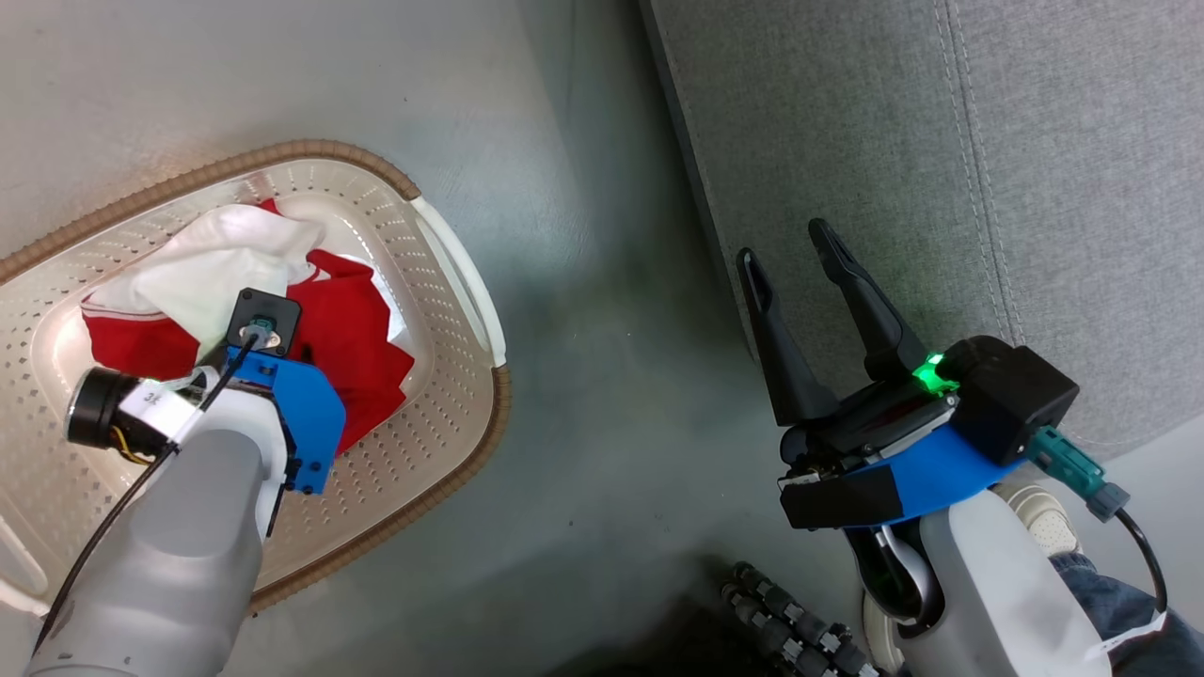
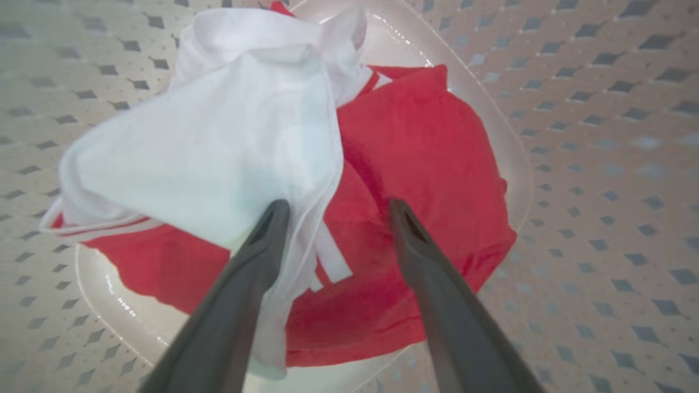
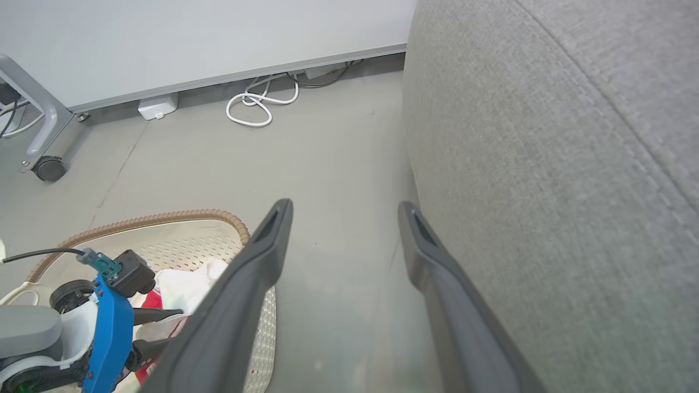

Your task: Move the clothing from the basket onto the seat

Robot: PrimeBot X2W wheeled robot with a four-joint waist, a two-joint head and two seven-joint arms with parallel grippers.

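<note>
Left gripper (image 2: 337,204) is down inside the basket (image 1: 310,150), jaws wide apart, nothing clamped.
The clothing (image 1: 348,329) lies bunched on the basket's bottom, white panel over red. The fingers (image 2: 240,284) straddle it, one of them against the white fabric. Right gripper (image 1: 784,241) sits outside the basket, across a strip of floor (image 1: 602,376), at the front edge of the seat (image 1: 1082,188), jaws spread wide, empty.

The right gripper (image 3: 344,206) rises from bottom centre, fingers spread, above grey floor (image 3: 338,153). The sofa (image 3: 546,164) takes the right side. Lower left, the left gripper (image 3: 155,327) reaches into the basket (image 3: 164,219) of clothing (image 3: 183,286).
</note>
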